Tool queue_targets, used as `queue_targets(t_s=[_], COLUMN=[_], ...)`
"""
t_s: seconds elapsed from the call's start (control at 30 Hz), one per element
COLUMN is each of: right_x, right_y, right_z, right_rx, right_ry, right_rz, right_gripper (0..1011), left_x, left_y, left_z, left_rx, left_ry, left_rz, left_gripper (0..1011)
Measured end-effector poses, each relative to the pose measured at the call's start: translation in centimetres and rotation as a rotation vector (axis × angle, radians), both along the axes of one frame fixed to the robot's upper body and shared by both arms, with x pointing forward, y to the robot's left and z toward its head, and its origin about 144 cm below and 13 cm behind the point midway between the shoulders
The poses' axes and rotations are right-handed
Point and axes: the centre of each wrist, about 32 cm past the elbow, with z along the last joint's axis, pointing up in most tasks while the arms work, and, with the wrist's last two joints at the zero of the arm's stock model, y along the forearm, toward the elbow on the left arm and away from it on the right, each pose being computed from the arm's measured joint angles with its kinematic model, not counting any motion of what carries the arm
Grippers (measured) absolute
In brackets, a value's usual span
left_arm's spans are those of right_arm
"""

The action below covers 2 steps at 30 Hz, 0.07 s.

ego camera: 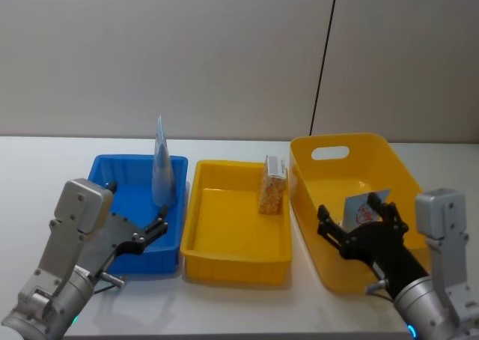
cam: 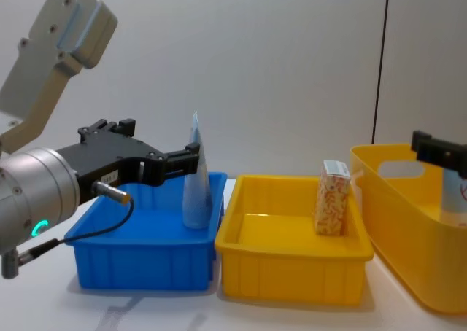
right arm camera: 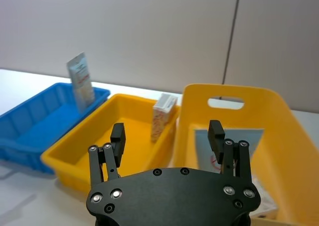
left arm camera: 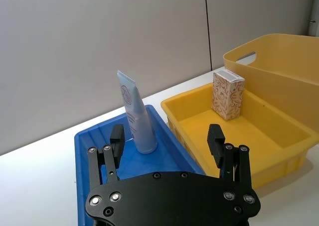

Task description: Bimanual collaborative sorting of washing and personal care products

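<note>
Both grippers empty, jaws spread | right gripper over tall yellow basket, above pale blue packet inside: drop straight, pinch packet, clear rim | left gripper above blue bin, near standing tube | orange-patterned carton upright in yellow tray | both forearms angled in from near edge

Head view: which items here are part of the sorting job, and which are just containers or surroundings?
Part of the job:
- squeeze tube standing in the blue bin
- orange-patterned carton upright in the shallow yellow tray
- flat packet in the deep yellow basket
- left gripper and right gripper, both open

Not sorted:
- the three containers
- white table
</note>
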Motion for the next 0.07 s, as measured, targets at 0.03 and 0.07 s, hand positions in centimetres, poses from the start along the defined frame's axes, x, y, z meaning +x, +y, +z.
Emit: queue_targets(t_s=[0.03,0.07], right_x=[-0.09,-0.24], right_y=[0.05,0.13], right_z=[-0.06,-0.16], right_rx=[0.001,0.002], right_ry=[0.002,0.005], right_rz=[0.006,0.017], right_gripper=[1004,1004], left_x=[0.0,0.0], left_y=[0.0,0.0], left_z=[0.0,0.0], left_rx=[0.0,0.0], left_ry=[0.0,0.0], left_rz=[0.0,0.0], left_gripper=[1001,1001])
